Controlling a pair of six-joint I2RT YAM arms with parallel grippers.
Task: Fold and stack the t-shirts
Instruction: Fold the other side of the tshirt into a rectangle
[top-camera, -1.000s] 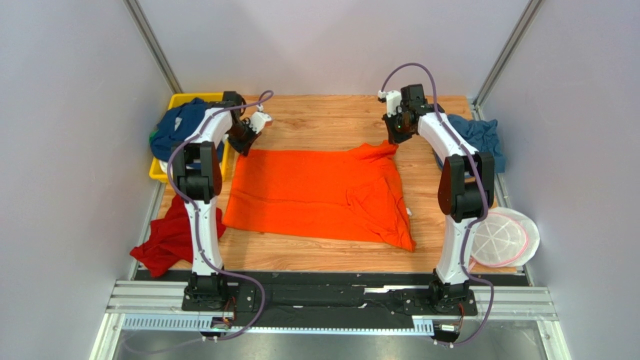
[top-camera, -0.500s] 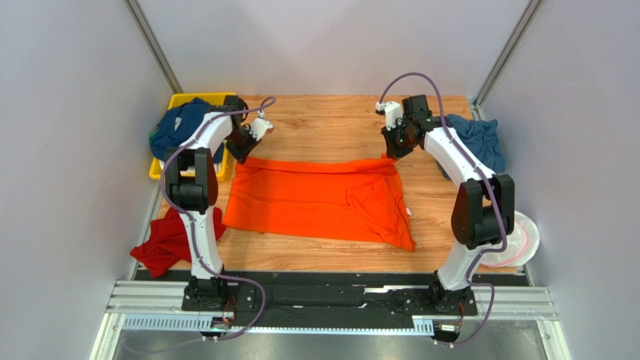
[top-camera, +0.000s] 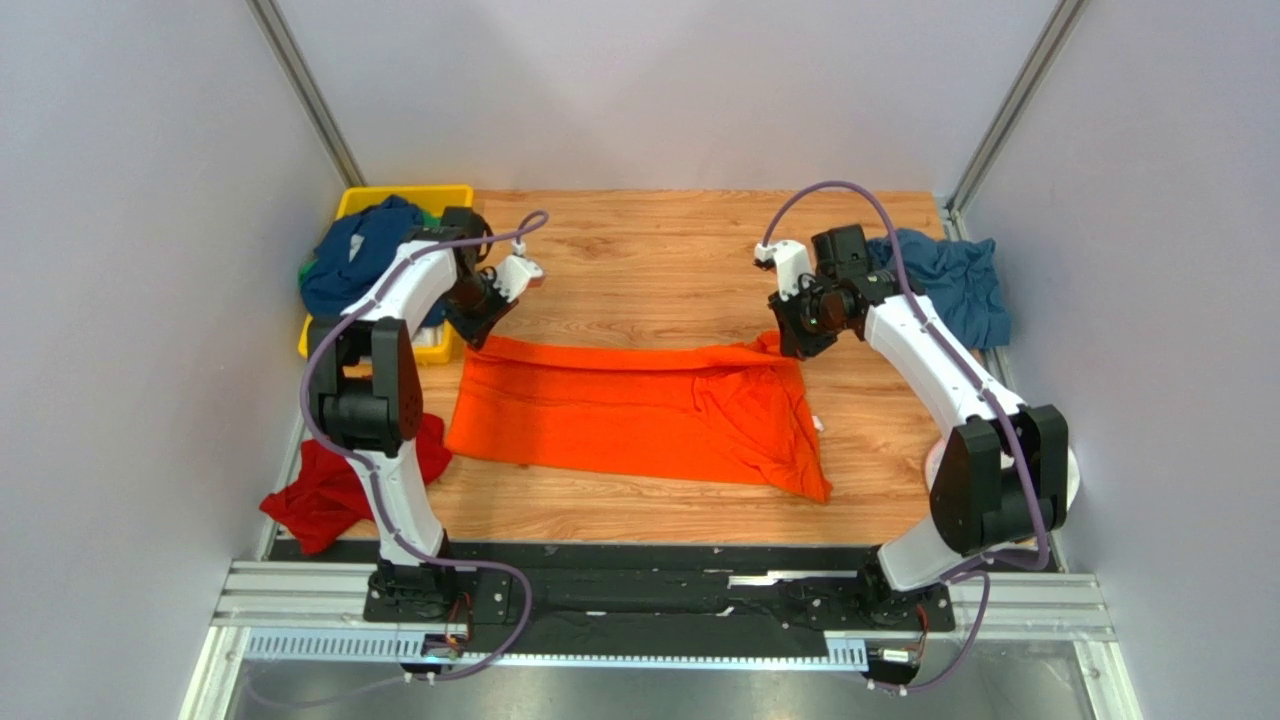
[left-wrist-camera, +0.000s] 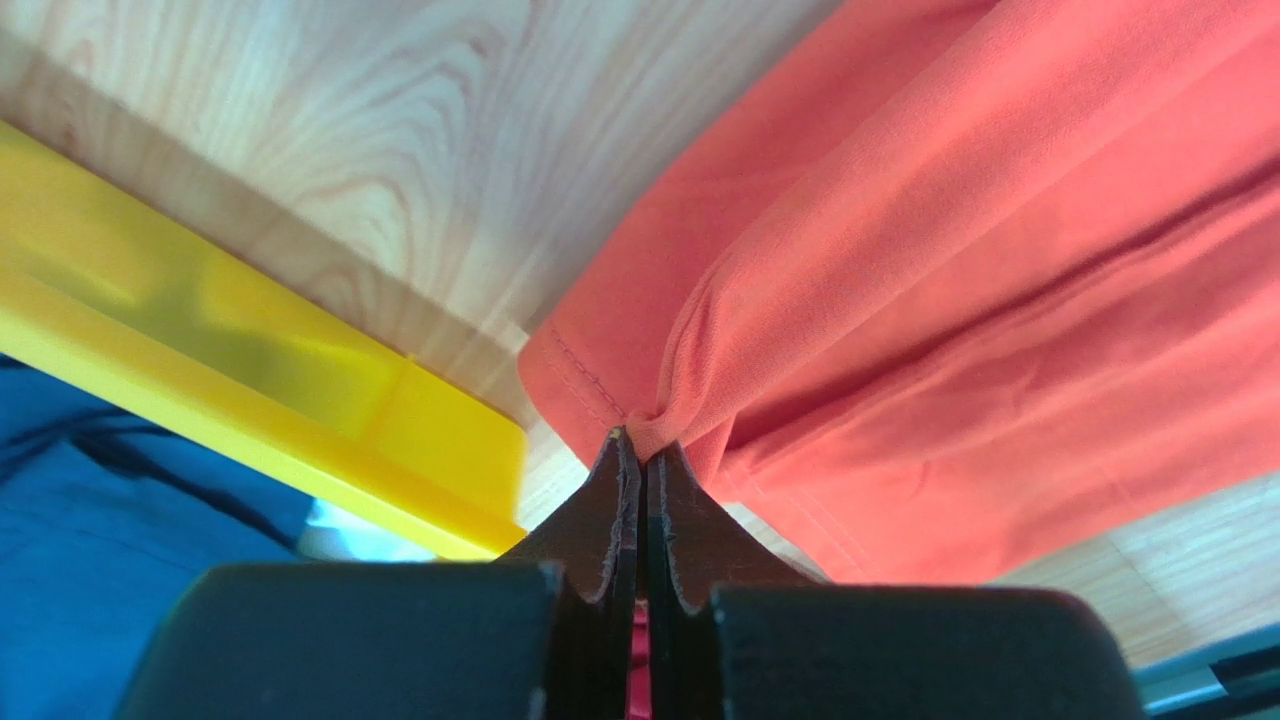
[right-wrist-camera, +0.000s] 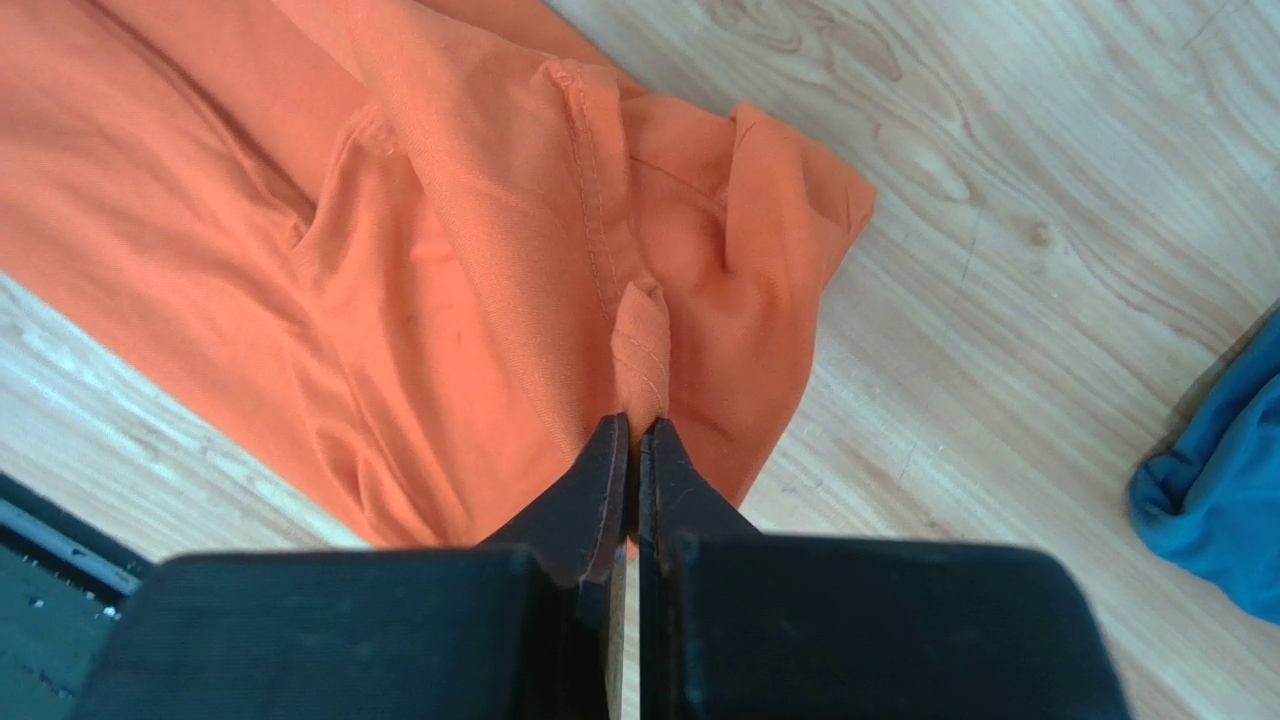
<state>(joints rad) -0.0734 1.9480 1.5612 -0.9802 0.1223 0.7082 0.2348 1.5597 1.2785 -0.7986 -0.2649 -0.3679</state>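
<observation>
Pinching the orange t-shirt (top-camera: 646, 413) at both ends of its far edge. Left claw (left-wrist-camera: 643, 450): fingers pressed together on a hemmed corner of the cloth, just beside the rim of the yellow tray (top-camera: 428, 195). Right claw (right-wrist-camera: 633, 432): fingers pressed together on a bunched seam at the opposite end.

Shirt lies across the middle of the wooden bench (top-camera: 661, 248). Its far edge is held up as a ridge between the two claws. The rest spreads flat on the wood, wrinkled toward the right, with the near right corner reaching closest to the arm bases.

Other shirts:
- navy t-shirt (top-camera: 353, 248), heaped in the yellow tray at the far left corner.
- red t-shirt (top-camera: 338, 480), crumpled at the left edge of the bench beside the left arm, apart from the orange one.
- steel-blue t-shirt (top-camera: 954, 285), bunched at the far right edge, behind the right arm and clear of the orange cloth.
</observation>
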